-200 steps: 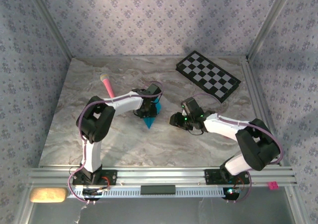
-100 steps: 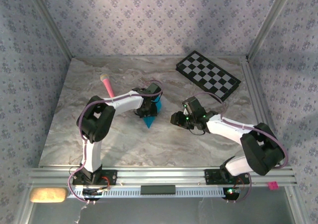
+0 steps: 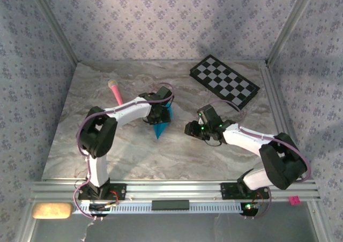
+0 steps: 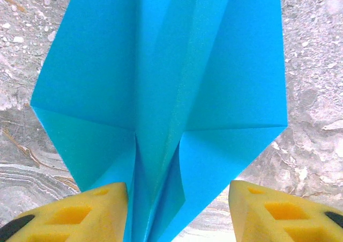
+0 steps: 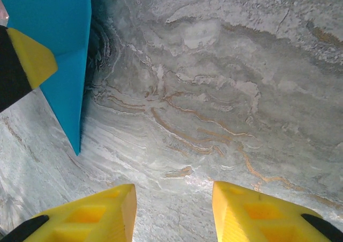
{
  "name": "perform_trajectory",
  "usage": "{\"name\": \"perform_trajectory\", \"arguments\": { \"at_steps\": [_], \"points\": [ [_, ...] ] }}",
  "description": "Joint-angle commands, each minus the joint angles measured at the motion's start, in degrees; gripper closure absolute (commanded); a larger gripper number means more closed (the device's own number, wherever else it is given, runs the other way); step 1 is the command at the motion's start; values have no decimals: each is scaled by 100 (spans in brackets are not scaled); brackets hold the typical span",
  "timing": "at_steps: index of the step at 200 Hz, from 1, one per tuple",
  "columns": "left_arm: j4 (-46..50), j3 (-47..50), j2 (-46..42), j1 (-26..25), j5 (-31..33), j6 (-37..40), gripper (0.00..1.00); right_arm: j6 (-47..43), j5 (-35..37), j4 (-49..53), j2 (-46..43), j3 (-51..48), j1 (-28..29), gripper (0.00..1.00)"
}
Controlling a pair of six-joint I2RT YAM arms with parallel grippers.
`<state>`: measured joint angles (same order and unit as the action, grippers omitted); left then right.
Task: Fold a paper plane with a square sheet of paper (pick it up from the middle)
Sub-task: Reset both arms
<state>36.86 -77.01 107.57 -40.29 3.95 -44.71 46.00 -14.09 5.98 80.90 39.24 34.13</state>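
Patterned lilac wallpaper is seen on the walls around a marbled grey table (image 3: 134,156). On its far right part a black-and-white checkered board (image 3: 225,82) is laid flat. The paper plane (image 3: 159,126) is found well to the left of the checkered board and nearer the arm bases than it. It lies on the table with its point turned away from the board.

In the left wrist view the bright cyan-blue plane is shown as a dart with folded flaps and a raised centre fold. The left hand (image 4: 178,199) is held over the end of the plane nearer the board, about half open. The centre fold is seen between its yellow pads (image 4: 80,215), close against one pad. A strip of bare table is visible between the paper and the other pad, so the plane is not clamped.

The right hand (image 5: 174,199) is placed to the left of the board's near corner and nearer the arm bases, well apart from it. Its pads are spread over bare table and nothing is held. A pink stick (image 3: 116,92) with a pale tip is laid far to the left of the board.
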Motion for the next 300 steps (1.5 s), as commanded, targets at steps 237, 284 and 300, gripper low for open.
{"name": "perform_trajectory", "arguments": {
  "at_steps": [237,284,300],
  "points": [
    [-5365,4309,-2903,3591,1859,3924,1,-5229,1847,-4238,190,-1353,-3165,20],
    [-7173,4982,-2592,3632,902,4543,2,-5078,1315,-5379,528,-1882,-3465,13],
    [-7878,5269,-2421,3752,661,4473,2,-4740,1866,-5034,603,-1649,-3532,0]
  ]
}}
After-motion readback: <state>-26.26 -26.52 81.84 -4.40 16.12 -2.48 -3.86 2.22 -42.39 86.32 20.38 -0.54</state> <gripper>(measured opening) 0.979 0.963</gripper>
